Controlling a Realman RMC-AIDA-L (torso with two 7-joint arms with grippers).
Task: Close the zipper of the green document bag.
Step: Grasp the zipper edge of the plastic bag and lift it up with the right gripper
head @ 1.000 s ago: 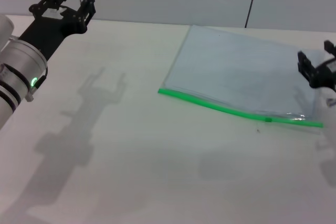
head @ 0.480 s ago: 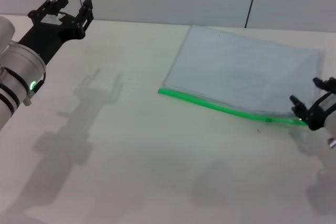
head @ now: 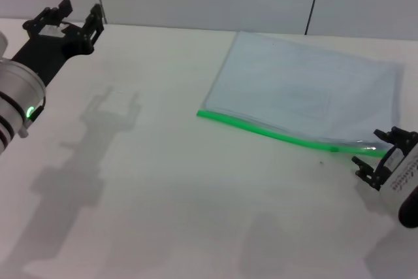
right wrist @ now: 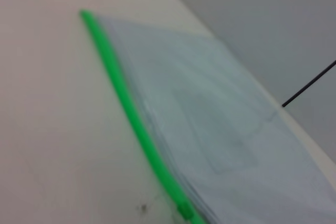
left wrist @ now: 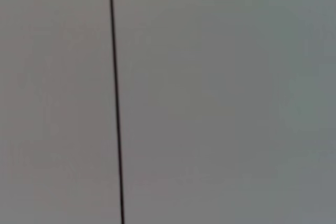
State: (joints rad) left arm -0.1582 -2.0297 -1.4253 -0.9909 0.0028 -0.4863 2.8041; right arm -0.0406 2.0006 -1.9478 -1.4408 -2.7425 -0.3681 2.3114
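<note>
Green document bag (head: 307, 99) lying flat on the white table (head: 170, 181), zipper (head: 274, 134) along its near edge.
Right gripper (head: 381, 155) sits spread at the zipper's right end, just beside the bag's corner, past the slider (head: 334, 149). Left gripper (head: 70, 19) hangs with fingers parted, well apart from the bag, off its left side.

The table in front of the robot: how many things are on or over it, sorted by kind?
Document bags: 1, the green document bag, lying flat on the table
Zippers: 1, the zipper along the bag's near edge
Zipper sliders: 1, the slider near the strip's right end
Grippers: 2, the left gripper open at far left, the right gripper open at the zipper's right end
Total: 5
</note>
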